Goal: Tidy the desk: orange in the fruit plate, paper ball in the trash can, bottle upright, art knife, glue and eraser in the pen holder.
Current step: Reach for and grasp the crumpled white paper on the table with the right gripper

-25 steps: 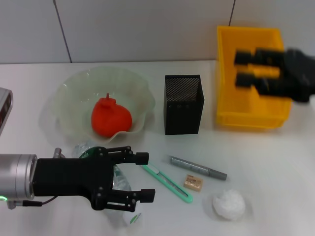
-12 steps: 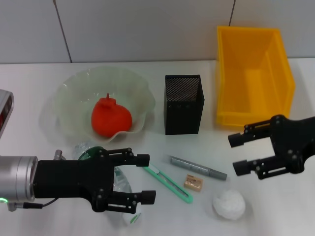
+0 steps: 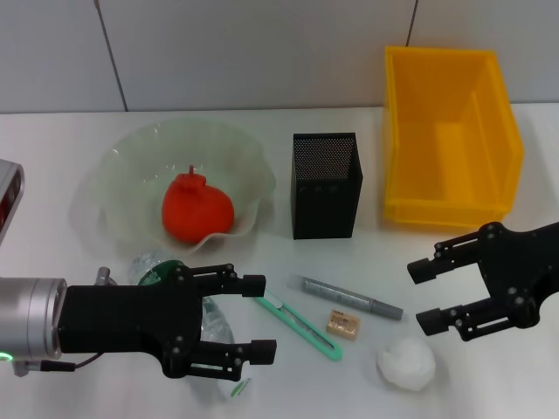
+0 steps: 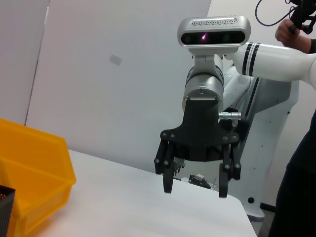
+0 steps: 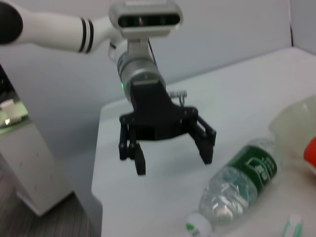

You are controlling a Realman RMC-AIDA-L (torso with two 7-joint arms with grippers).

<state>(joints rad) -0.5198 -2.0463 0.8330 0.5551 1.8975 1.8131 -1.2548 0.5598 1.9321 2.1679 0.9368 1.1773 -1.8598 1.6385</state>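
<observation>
Desk point(image 3: 524, 384): paper ball point(image 3: 406, 364) lies just below right gripper point(image 3: 428, 296).

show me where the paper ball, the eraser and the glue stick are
paper ball point(image 3: 406, 363), head view, middle of the crumpled white wad
eraser point(image 3: 342, 325), head view, centre of its beige top face
glue stick point(image 3: 349, 297), head view, midway along its grey barrel

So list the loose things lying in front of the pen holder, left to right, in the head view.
art knife → glue → paper ball. The eraser sits under the glue's span, so its place is unclear.
</observation>
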